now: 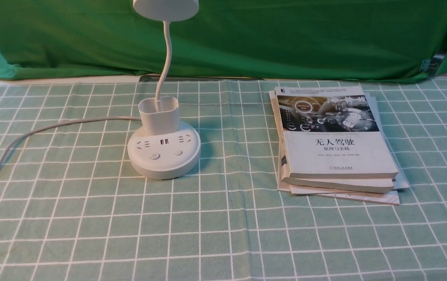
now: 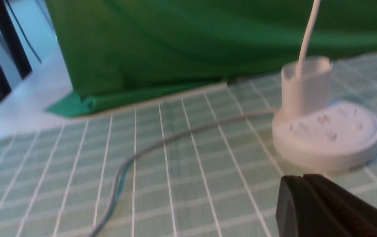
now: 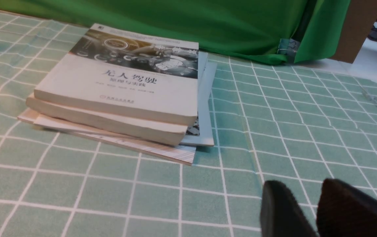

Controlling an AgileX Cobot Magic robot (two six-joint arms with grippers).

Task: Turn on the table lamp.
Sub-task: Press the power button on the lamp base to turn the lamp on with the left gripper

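Bench (image 1: pixel 239 226): checked green cover, cut off at the front view's edges. Green drape (image 1: pixel 247 39) behind, top out of frame. Books (image 1: pixel 336 136) stacked on the bench's right; lower ones mostly hidden. Lamp (image 1: pixel 165 152) upright, left of centre toward the back; head cropped above, lit or not unclear. Grey cable (image 1: pixel 63 123) runs off left. Left tool (image 2: pixel 302 177), blurred, apart from lamp: fingers together, nothing held. Right tool (image 3: pixel 300 184), also blurred and cropped: fingers a little apart, nothing between. Button markings faint.
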